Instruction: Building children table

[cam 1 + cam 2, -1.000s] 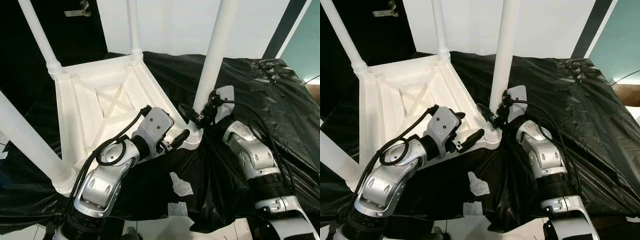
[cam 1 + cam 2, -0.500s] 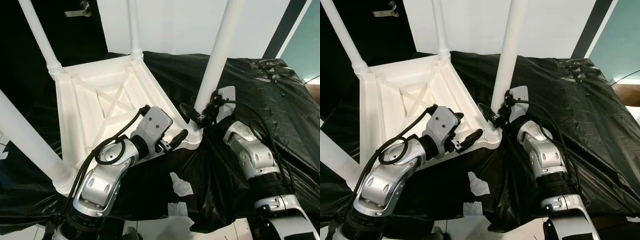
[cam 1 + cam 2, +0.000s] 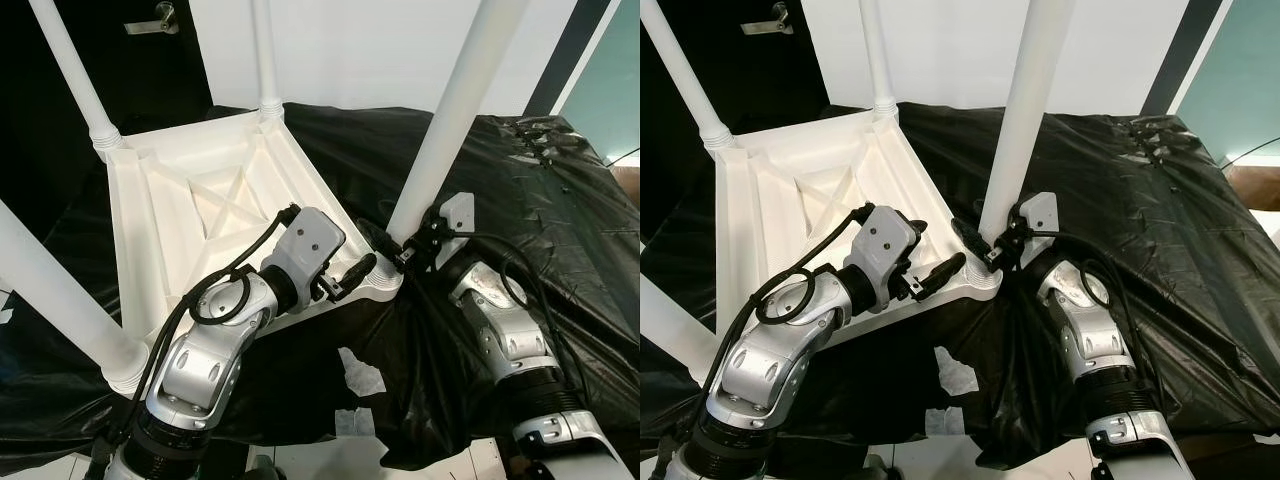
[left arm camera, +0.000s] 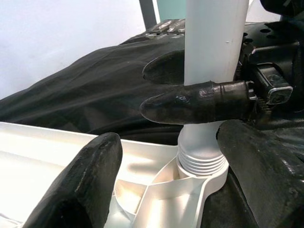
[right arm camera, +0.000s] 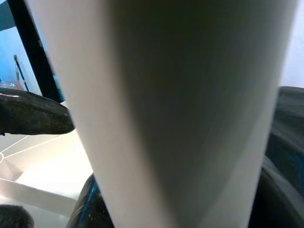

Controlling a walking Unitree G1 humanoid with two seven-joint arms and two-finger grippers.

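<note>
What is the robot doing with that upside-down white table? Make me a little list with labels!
table: white table upside down on black sheet, legs pointing up
near leg: white leg tilted, its threaded end in the corner socket
right gripper: right gripper, fingers shut around the leg just above the socket
left gripper: left gripper at the table corner by the socket, fingers open
floor: white scraps

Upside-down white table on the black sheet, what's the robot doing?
The white table lies upside down on the black sheet, legs up. The right pincer is clamped round the near right leg just above its threaded socket. The left pincer, open, sits at that same table corner.
</note>
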